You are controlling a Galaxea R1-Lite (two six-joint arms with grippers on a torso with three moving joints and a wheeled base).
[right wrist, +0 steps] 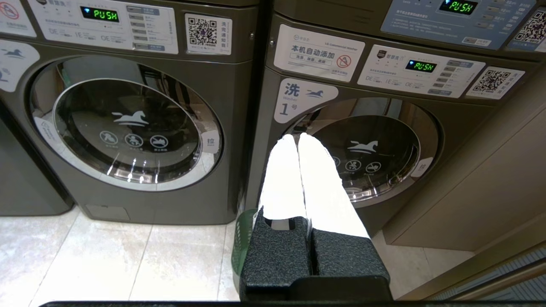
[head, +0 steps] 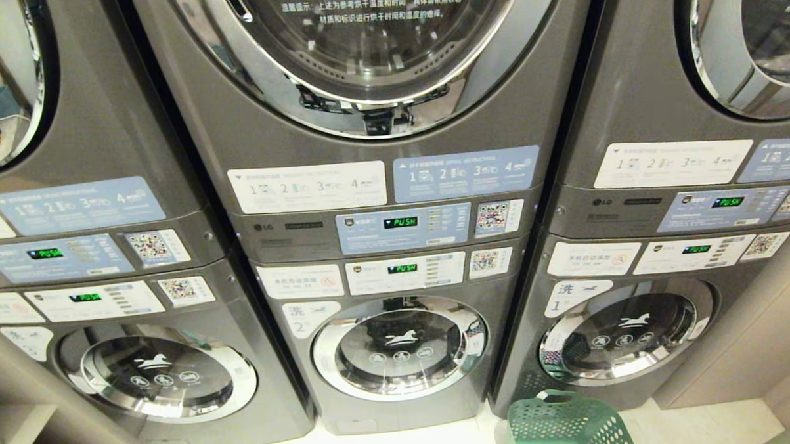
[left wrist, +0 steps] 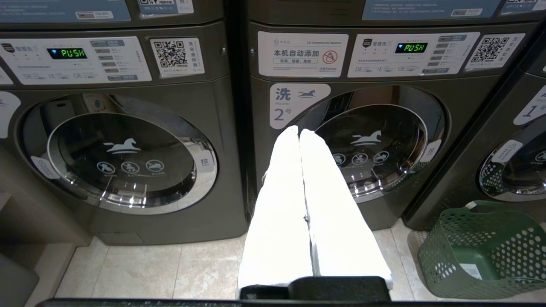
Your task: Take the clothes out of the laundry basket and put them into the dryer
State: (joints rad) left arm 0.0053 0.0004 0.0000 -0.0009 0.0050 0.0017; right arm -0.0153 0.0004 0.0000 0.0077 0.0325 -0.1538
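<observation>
Left end effector (left wrist: 300,133) pinched closed, empty, aimed at washer 2 door (left wrist: 367,149). Right end effector (right wrist: 298,136) same, closed, holding nothing. Laundry basket (left wrist: 482,251) on floor (left wrist: 140,273) beside washer 1, cut off at frame edge, contents hard to see. Open tile left of it.

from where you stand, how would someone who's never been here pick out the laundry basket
Start at the row of stacked grey machines and look down to the pale tiled floor at the foot of the right-hand stack. The laundry basket stands there, below the washer marked 1. It is the only green thing, its plastic walls full of holes.
</observation>
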